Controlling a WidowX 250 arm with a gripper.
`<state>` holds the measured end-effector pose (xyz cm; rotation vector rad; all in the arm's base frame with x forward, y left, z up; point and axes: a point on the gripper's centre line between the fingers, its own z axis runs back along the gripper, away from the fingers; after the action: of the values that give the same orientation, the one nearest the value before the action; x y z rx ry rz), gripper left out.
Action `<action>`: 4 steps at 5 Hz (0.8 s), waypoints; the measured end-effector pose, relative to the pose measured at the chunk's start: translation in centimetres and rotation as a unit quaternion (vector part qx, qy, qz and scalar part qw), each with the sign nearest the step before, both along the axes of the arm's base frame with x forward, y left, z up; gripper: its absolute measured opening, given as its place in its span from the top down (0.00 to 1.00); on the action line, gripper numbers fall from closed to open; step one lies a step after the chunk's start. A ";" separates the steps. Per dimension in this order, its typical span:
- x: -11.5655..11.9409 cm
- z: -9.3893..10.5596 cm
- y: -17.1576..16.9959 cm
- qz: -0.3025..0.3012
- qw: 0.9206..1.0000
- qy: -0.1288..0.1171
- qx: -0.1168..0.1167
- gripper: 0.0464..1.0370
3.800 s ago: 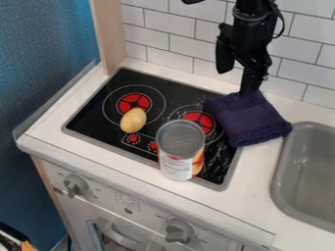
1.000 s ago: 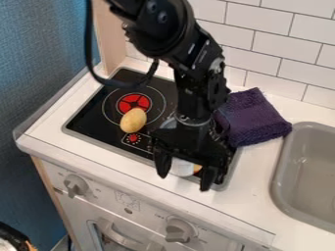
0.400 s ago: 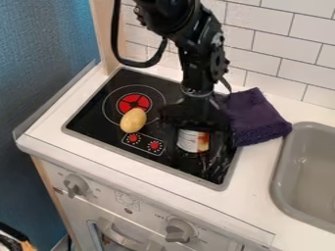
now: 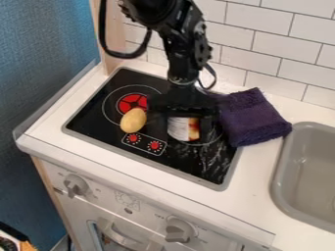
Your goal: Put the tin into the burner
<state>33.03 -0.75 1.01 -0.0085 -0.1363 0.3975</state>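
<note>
Gripper (image 4: 182, 132) is matte black, hard and angular, hanging over the right-hand burner area of the cooktop (image 4: 111, 146); it's holding the tin (image 4: 179, 128), one finger on each flank. Tin is a cylinder with a white printed label going red and yellow on the right side, top hidden under the gripper. It sits over the right burner's ring, in from the front edge; can't tell if its base is touching down. Cooktop is glossy black with thin pale rings, reflective streaks toward the front right corner and a grey rim. Just left of the gripper: smooth yellow potato (image 4: 133, 120), oval, overlapping the front of the left red burner (image 4: 132, 102). On the right, purple cloth (image 4: 255, 117), thick fuzzy pile, lies across the cooktop's right edge near the back corner, partly on the smooth white worktop (image 4: 257, 169). Beyond that, grey sink (image 4: 308, 169), rounded corner, satin finish. Delta vs 0.4 s ago: gripper and tin have shifted back and left together, away from the front edge, closer to the potato. Potato and cloth unchanged.
</note>
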 end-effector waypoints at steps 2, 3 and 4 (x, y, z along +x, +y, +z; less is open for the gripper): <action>1.6 -0.3 2.9 0.048 0.999 -0.009 0.014 0.04; 2.7 -0.2 4.6 0.063 0.998 -0.016 0.026 0.04; 3.6 0.1 6.6 0.087 0.995 -0.027 0.037 0.04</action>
<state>36.66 5.83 1.09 0.0650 -0.2067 0.5662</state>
